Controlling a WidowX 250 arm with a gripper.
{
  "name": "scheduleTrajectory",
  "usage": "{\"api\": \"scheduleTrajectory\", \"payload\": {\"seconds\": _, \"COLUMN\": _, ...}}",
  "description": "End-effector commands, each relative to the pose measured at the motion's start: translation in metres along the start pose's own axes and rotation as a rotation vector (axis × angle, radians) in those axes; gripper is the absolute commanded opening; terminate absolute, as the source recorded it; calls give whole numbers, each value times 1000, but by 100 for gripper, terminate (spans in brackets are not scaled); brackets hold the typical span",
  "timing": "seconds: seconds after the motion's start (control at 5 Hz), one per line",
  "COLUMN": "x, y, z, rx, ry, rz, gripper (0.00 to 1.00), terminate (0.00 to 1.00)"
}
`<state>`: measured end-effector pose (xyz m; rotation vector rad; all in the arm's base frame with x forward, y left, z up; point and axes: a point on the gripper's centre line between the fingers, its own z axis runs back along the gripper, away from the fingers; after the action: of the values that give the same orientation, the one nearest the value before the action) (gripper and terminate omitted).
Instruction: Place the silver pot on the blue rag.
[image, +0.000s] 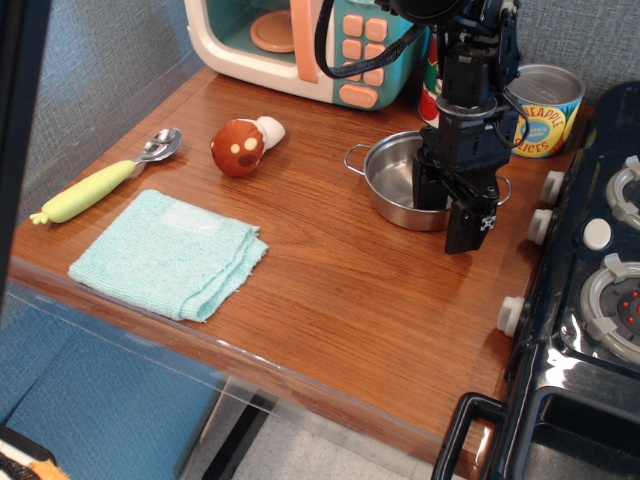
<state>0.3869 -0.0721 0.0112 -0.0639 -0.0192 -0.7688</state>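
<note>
The silver pot (393, 182) stands on the wooden counter at the back right, its left wire handle showing. My gripper (451, 207) is down at the pot's right side. One finger (430, 188) is inside the bowl and the other (471, 222) is outside the rim, with the jaws standing apart over the rim. The arm hides the pot's right part. The blue rag (165, 255) lies flat and bare at the front left, well apart from the pot.
A toy microwave (300, 40) stands at the back. A tomato can (430, 85), partly hidden, and a pineapple can (545, 110) stand behind the pot. A brown mushroom (240, 147) and a yellow-handled spoon (100, 185) lie left. A black stove (600, 270) borders the right.
</note>
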Motion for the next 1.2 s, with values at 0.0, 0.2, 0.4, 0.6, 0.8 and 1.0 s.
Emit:
{"api": "scheduleTrajectory", "payload": {"seconds": 0.0, "x": -9, "y": -3, "z": 14, "rx": 0, "ry": -29, "rz": -42, "gripper": 0, "terminate": 0}}
{"api": "scheduleTrajectory", "payload": {"seconds": 0.2, "x": -11, "y": -3, "z": 27, "rx": 0, "ry": -59, "rz": -51, "gripper": 0, "terminate": 0}}
{"api": "scheduleTrajectory", "payload": {"seconds": 0.4, "x": -12, "y": -7, "z": 55, "rx": -10, "ry": -127, "rz": -35, "gripper": 0, "terminate": 0}}
{"api": "scheduleTrajectory", "payload": {"seconds": 0.6, "x": -21, "y": -13, "z": 94, "rx": -27, "ry": -223, "rz": -10, "gripper": 0, "terminate": 0}}
{"api": "scheduleTrajectory", "payload": {"seconds": 0.8, "x": -48, "y": -13, "z": 121, "rx": 0, "ry": -268, "rz": 27, "gripper": 0, "terminate": 0}}
{"api": "scheduleTrajectory", "payload": {"seconds": 1.0, "x": -92, "y": -6, "z": 121, "rx": 19, "ry": -266, "rz": 89, "gripper": 0, "terminate": 0}}
